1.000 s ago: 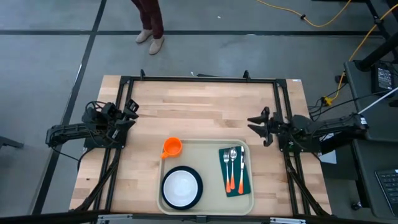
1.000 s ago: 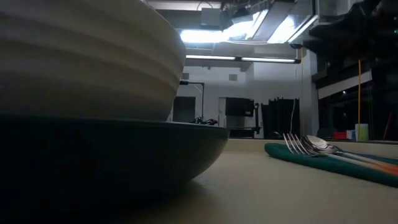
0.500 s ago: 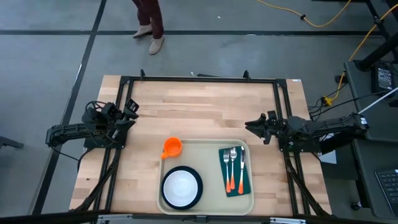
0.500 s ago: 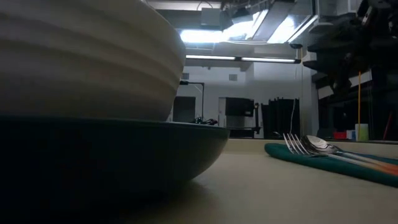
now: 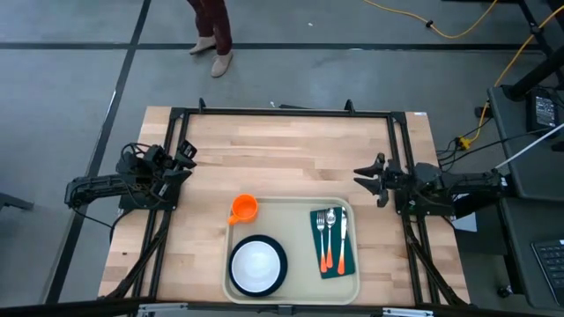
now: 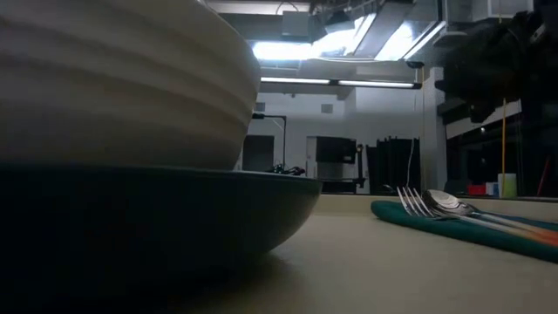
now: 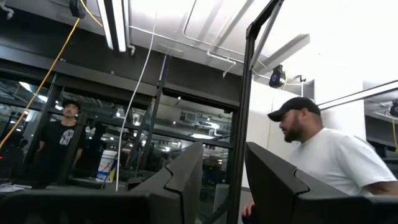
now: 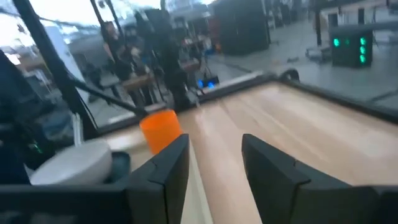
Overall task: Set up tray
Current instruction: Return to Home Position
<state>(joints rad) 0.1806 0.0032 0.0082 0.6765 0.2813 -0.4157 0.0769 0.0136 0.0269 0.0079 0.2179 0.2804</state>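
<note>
Tray [image 5: 298, 238] laid complete at 6 o'clock on the table [image 5: 291, 150]; both pincers empty.
Read on the overhead view, with 12 o'clock the far edge: the tray carries an orange cup [image 5: 244, 208] at its 10 o'clock corner, a white bowl [image 5: 257, 264] on a dark plate [image 5: 283, 266] at 7 o'clock, and a green napkin [image 5: 350, 251] at 3 o'clock bearing fork [image 5: 322, 239], spoon [image 5: 331, 231] and knife [image 5: 342, 238] side by side. The right gripper [image 5: 368, 180] hovers just off the tray's 1 o'clock corner, fingers apart and holding nothing. The left gripper [image 5: 188, 155] waits at the table's 9 o'clock, fingers likewise apart. Judgement: nothing is outstanding. The right arm should stay back at 3 o'clock, keeping its height and clearing the tray's rim, so nothing set is disturbed.
</note>
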